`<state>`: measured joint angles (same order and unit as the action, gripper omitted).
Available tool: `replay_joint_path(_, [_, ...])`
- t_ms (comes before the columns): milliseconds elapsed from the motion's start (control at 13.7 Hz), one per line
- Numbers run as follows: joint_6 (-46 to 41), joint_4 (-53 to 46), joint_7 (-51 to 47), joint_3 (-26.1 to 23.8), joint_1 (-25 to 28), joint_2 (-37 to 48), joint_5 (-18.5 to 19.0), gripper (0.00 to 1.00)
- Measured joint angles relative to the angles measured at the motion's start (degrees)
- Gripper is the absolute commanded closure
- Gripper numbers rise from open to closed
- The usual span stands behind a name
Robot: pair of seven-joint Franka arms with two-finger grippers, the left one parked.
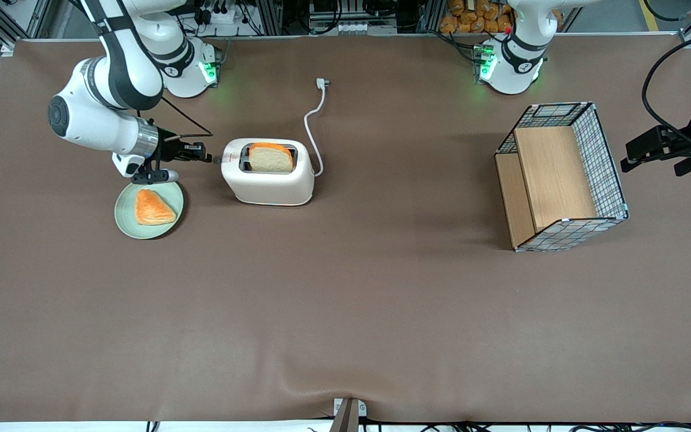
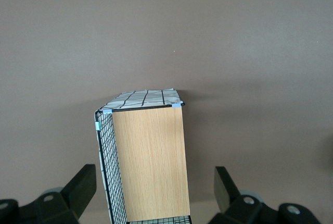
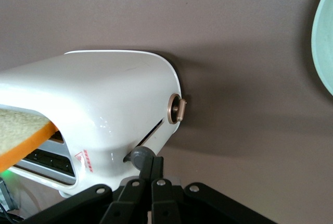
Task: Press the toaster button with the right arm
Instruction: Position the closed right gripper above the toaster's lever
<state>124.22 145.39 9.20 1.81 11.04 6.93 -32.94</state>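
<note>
Toaster (image 1: 269, 180): stands upright on the counter (image 1: 345, 312), a bread slice (image 1: 270, 157) in its slot.
Toaster button (image 3: 139, 156): small grey tab at the narrow end facing the working arm.
Pincer (image 3: 146, 182): fingers pressed together, tips just short of the tab.
Handling: rigid lever, probably sprung; push straight down on the tab. The light toaster may slide.
Nearby: plate (image 1: 149, 209) with pastry (image 1: 153, 207), nearer the camera than the pincer.

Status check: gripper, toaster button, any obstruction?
Gripper shut, fingertips at the toaster's narrow end, just short of the toaster button. Bread slice in slot. Plate below the wrist, clear of the path.
</note>
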Motion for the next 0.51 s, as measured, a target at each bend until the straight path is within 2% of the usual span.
replay_joint_path(512, [2.5, 0.0, 0.8, 0.0, 1.5, -1.7, -1.6, 1.0])
